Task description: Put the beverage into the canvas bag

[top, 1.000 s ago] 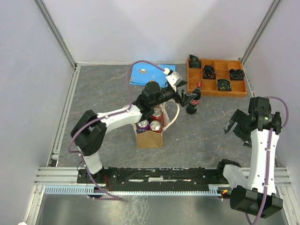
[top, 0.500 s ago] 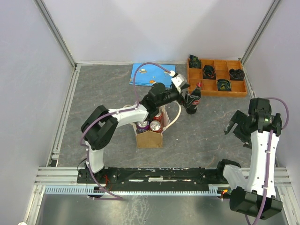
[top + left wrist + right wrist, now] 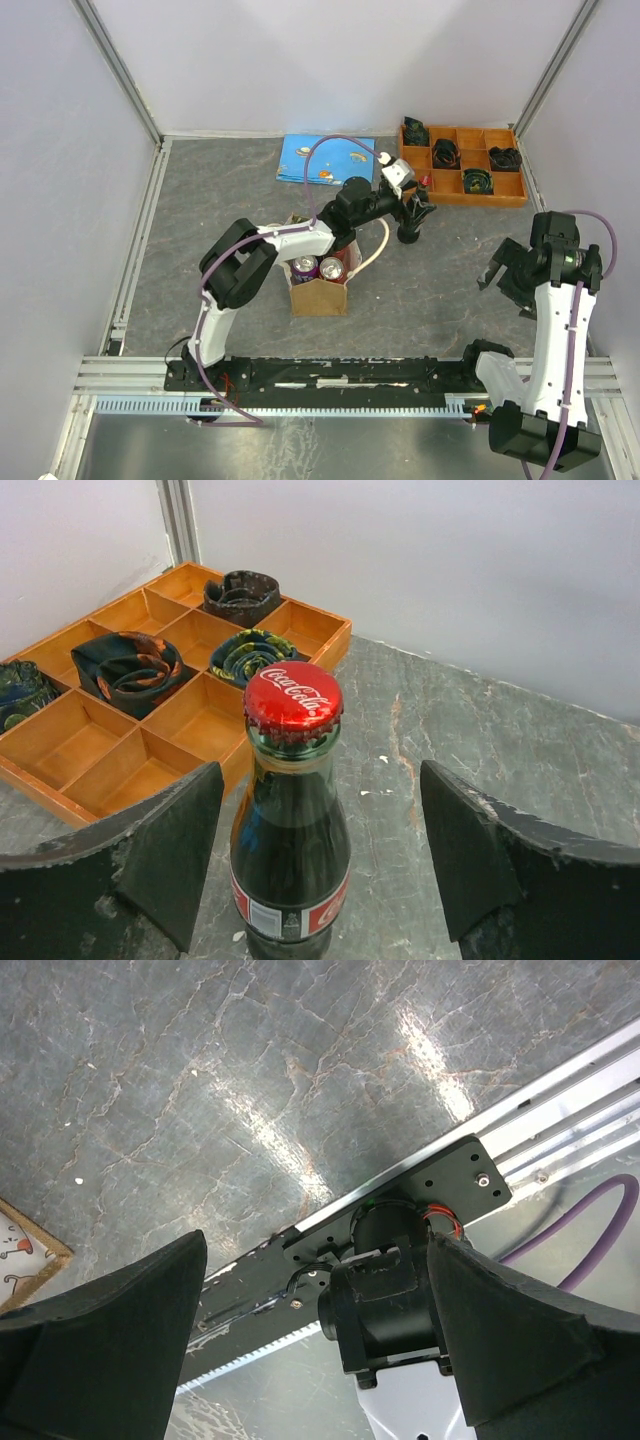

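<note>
Grey table [image 3: 200, 230] — canvas bag [image 3: 318, 296], cola bottle [image 3: 290, 850], orange tray [image 3: 508, 186], perhaps blue book [image 3: 325, 160]

The left gripper [image 3: 411, 207] has reached further right and away from the bases; a second ago it hung just left of the cola bottle [image 3: 290, 820]; now its spread fingers [image 3: 170, 850] flank the bottle without touching it. The left arm's elbow [image 3: 238, 276] has swung right, nearer the canvas bag [image 3: 318, 295].
</note>
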You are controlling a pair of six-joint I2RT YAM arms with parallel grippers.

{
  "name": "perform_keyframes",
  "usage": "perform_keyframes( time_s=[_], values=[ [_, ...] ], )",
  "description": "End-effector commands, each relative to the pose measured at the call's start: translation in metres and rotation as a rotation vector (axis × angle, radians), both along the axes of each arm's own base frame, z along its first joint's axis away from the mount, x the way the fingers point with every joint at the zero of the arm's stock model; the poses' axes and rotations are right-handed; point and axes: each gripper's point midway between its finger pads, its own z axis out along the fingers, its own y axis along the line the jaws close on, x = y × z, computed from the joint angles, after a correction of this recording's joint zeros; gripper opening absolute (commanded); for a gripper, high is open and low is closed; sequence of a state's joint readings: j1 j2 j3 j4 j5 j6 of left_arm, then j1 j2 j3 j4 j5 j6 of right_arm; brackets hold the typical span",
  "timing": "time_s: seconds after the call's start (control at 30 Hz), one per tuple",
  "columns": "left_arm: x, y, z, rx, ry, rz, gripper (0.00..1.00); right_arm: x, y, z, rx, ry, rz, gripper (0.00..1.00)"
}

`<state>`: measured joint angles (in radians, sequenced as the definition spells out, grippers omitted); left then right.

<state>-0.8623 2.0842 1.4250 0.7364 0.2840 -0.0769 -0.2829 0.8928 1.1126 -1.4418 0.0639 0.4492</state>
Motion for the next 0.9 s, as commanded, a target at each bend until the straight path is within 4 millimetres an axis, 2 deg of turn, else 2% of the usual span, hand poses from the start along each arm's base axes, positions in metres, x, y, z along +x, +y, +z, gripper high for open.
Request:
perform_keyframes(
  time_s=[0.0, 0.1, 0.53, 0.63, 0.73, 0.77, 0.87],
  values=[
    [0.012, -0.011, 0.031, -0.060, -0.126, 0.038, 0.81, -0.004, -0.003, 0.012, -0.024, -0.026, -0.017, 0.99],
    [0.018, -0.014, 0.028, -0.065, -0.130, 0.056, 0.73, -0.006, -0.003, 0.012, -0.030, -0.020, -0.015, 0.99],
    [0.025, -0.012, 0.037, -0.103, -0.159, 0.104, 0.57, -0.012, -0.001, 0.007, -0.025, -0.003, -0.005, 0.99],
    [0.025, -0.011, 0.035, -0.101, -0.160, 0.101, 0.41, -0.014, -0.001, 0.007, -0.025, -0.004, -0.005, 0.99],
    [0.023, -0.010, 0.037, -0.106, -0.162, 0.100, 0.10, -0.015, -0.001, 0.008, -0.027, -0.006, -0.006, 0.99],
    [0.022, -0.010, 0.040, -0.110, -0.164, 0.096, 0.04, -0.016, 0.000, 0.008, -0.026, -0.004, -0.006, 0.99],
    [0.017, -0.010, 0.051, -0.125, -0.178, 0.080, 0.03, -0.017, 0.000, 0.007, -0.025, -0.004, -0.007, 0.99]
  ],
)
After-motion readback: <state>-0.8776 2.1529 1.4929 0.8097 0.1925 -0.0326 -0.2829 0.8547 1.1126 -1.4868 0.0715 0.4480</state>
